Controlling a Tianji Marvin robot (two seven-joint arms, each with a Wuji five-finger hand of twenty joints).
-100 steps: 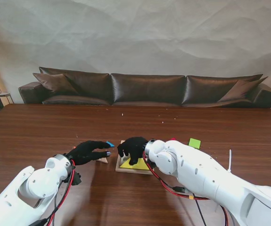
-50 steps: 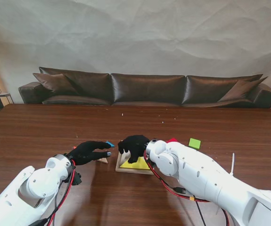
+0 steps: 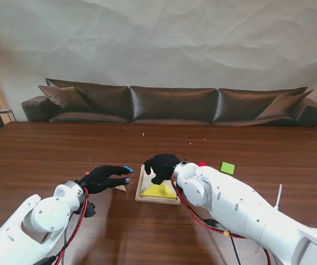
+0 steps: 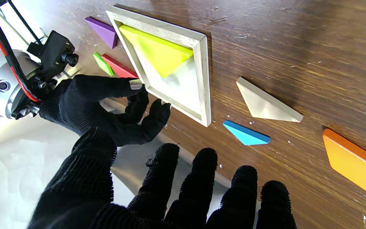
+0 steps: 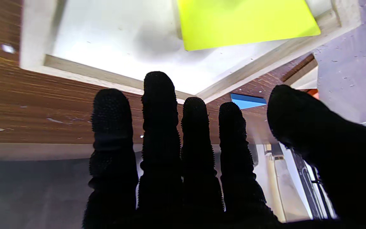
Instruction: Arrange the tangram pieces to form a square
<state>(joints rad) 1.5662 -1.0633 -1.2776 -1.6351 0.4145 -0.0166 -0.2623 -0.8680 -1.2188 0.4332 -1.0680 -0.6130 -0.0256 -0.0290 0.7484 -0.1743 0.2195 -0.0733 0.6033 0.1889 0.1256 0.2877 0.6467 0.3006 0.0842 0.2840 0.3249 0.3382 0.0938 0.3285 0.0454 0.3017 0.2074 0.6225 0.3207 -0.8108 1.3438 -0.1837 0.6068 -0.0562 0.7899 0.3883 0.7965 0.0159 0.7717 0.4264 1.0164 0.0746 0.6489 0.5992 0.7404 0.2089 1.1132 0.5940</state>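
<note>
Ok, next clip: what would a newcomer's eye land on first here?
Probably the yellow triangle, the only piece lying inside the wooden frame at mid-table. Next, the two black-gloved hands: the right hand open at the frame's far edge, the left hand open beside a blue triangle. Other coloured pieces lie scattered outside the frame.

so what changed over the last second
The right robot hand lifted off the yellow triangle and drew back toward the far edge of the wooden tray, holding nothing and uncovering more of the piece. The yellow triangle lies in the tray as before. The left robot hand, blue piece and green piece stayed put.
</note>
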